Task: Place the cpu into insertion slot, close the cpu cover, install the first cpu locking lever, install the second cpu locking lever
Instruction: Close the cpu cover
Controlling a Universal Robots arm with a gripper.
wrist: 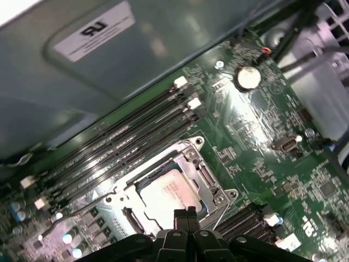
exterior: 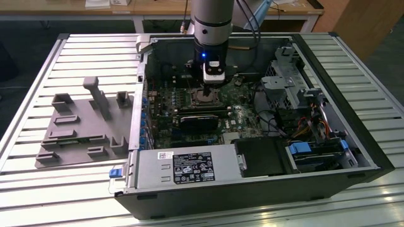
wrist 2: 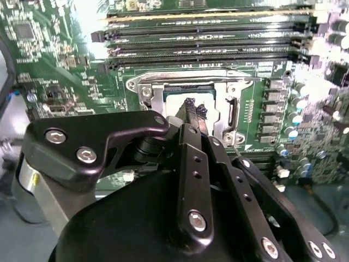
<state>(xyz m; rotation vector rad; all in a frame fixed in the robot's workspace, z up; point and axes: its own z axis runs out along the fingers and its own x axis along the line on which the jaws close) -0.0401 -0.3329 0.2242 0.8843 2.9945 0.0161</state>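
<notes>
Open computer case [exterior: 265,194] lies on a slatted table [exterior: 38,66]. Green motherboard [exterior: 237,116] covers its floor.

Insertion slot [exterior: 203,97] sits mid-board, well in from the case walls, just beside the long black memory slots [wrist: 125,142].

Cpu cover [wrist: 206,176] appears folded down flat on the slot. Its window frames the cpu [wrist: 169,195], which is seated inside.

Thin wire lever [wrist: 71,215] runs out from one corner of the slot. Cannot tell whether it is latched.

Handling, as judged:
- Cpu is likely light, rigid and smooth-topped, with a fragile underside. Take it by opposite edges only.
- Cover is thin, springy sheet metal.
- Lever is stiff wire, best pushed at its free end.

Gripper [wrist: 186,218] hangs directly over the cpu in the slot. Fingers are pressed together with nothing between them. Tips are at or just above the cpu's top; contact not certain.
</notes>
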